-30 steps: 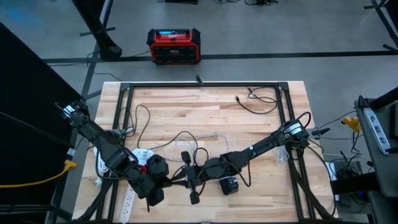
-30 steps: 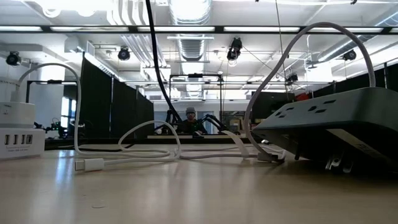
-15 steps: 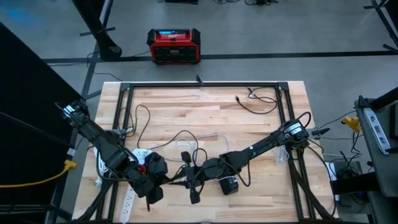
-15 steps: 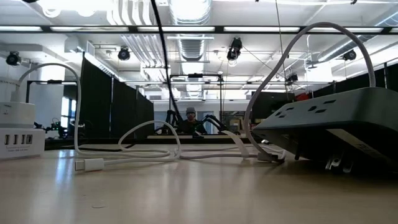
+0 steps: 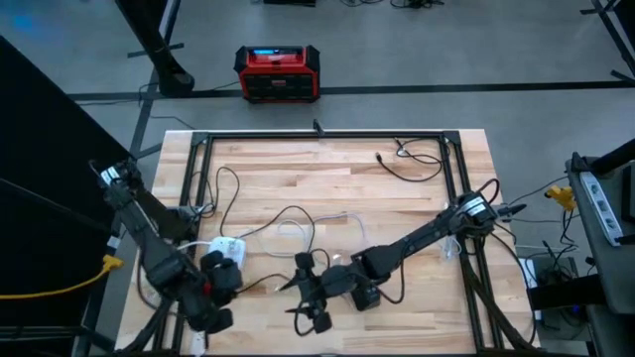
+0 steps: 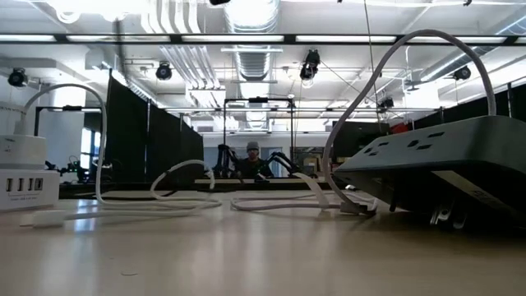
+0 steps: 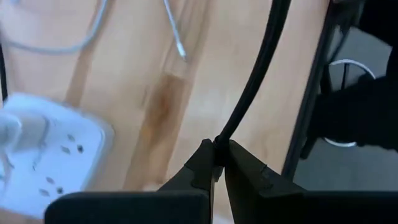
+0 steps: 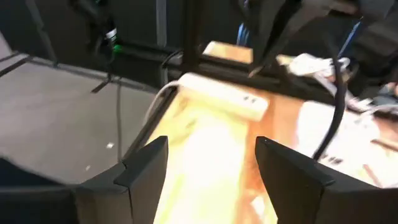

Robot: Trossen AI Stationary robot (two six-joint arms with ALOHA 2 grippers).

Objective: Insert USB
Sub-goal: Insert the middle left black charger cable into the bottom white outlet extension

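Observation:
A white charging hub (image 5: 226,248) with a row of ports (image 6: 25,185) stands at the near left of the table. A white cable's plug (image 6: 45,218) lies loose on the wood beside it. My left gripper (image 5: 228,284) is well above the table at the near left, next to the hub (image 7: 43,149), and shut on a thin black cable (image 7: 249,81). My right gripper (image 5: 300,290) hovers at the near middle, facing the left one. Its fingers (image 8: 146,168) are spread wide open with nothing between them. My left gripper pinches the black cable (image 7: 219,142) between its two fingertips, only at their free ends. From the pinch the cable runs straight away from the fingers, above the wood. Which end of the cable lies inside the fingers is hidden by them.
A black power strip (image 6: 444,164) lies tilted near the front edge, with a white cable arching over it. Loose white and black cables (image 5: 298,223) loop across the middle of the table. Another black cable (image 5: 412,164) lies at the far right. A metal frame (image 5: 317,136) borders the table.
My left gripper has moved toward the table's left and near edges, keeping hold of the black cable. The white plug on the table has slid toward the hub, and the white cable's loop has shifted with it. My right gripper has shifted slightly toward the near edge.

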